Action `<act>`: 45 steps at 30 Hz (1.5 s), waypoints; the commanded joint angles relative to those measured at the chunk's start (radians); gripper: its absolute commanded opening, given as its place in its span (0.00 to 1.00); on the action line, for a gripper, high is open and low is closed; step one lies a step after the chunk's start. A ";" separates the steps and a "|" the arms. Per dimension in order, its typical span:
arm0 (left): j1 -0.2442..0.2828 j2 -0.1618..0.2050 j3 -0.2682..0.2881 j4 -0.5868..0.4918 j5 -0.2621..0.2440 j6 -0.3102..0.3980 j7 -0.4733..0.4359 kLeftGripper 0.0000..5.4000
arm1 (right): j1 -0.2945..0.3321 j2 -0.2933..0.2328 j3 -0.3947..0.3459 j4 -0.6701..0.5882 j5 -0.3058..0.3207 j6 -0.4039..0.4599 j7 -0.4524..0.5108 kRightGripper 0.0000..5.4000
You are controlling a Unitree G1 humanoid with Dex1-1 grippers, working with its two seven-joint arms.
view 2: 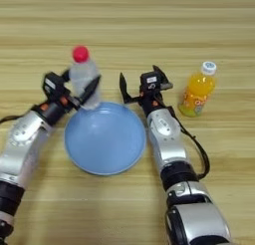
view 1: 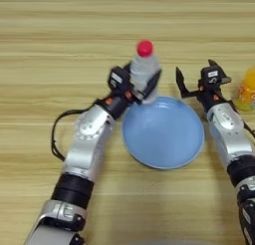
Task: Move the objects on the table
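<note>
On the tabletop, my left pincer grasps the red-capped bottle at the blue plate's rim; my right pincer is released beside the orange bottle.

No text, brand, number or sign is showing legibly anywhere. The short orange drink bottle with a white cap, standing to the right of the round blue plate, is wearing a label with dark marks, but they are too small to read. The clear plastic bottle with a red cap, at the far rim of that plate, is showing no readable label. The small white patch on the left end effector's black housing, left of the plate, is carrying nothing that can be made out.
</note>
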 commanded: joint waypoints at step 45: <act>-0.031 0.139 0.162 0.375 0.130 -0.060 0.287 0.83 | 0.001 -0.007 -0.003 -0.002 -0.005 0.008 -0.008 1.00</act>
